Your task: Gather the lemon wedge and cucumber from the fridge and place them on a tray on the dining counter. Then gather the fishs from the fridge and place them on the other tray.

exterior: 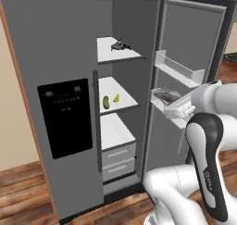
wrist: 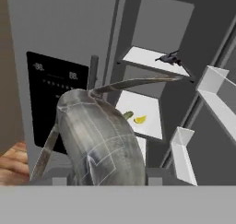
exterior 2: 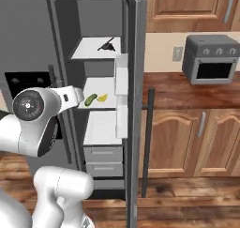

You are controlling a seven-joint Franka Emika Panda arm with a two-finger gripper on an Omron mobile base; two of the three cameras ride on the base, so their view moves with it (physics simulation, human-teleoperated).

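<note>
A grey fish [wrist: 99, 140] fills the lower middle of the hand view, and my gripper [wrist: 103, 174] is shut on it; the fish hides the fingertips. From the left base view the same fish [exterior: 165, 95] hangs at my gripper [exterior: 169, 101], just in front of the open door's lower shelf. A second, darker fish [exterior: 119, 46] [exterior 2: 107, 46] [wrist: 168, 58] lies on the top fridge shelf. On the middle shelf the green cucumber [exterior: 106, 102] [exterior 2: 90, 99] [wrist: 127, 114] and the yellow lemon wedge [exterior: 115, 98] [exterior 2: 102, 98] [wrist: 140, 119] lie side by side. The trays and dining counter are out of view.
The right fridge door [exterior: 194, 29] stands open with white door shelves [exterior: 180, 69]. The left door with its black dispenser panel [exterior: 65, 115] is closed. Two drawers [exterior: 118, 157] sit at the fridge bottom. A toaster oven [exterior 2: 211, 58] stands on the wooden counter [exterior 2: 187, 88] to the right.
</note>
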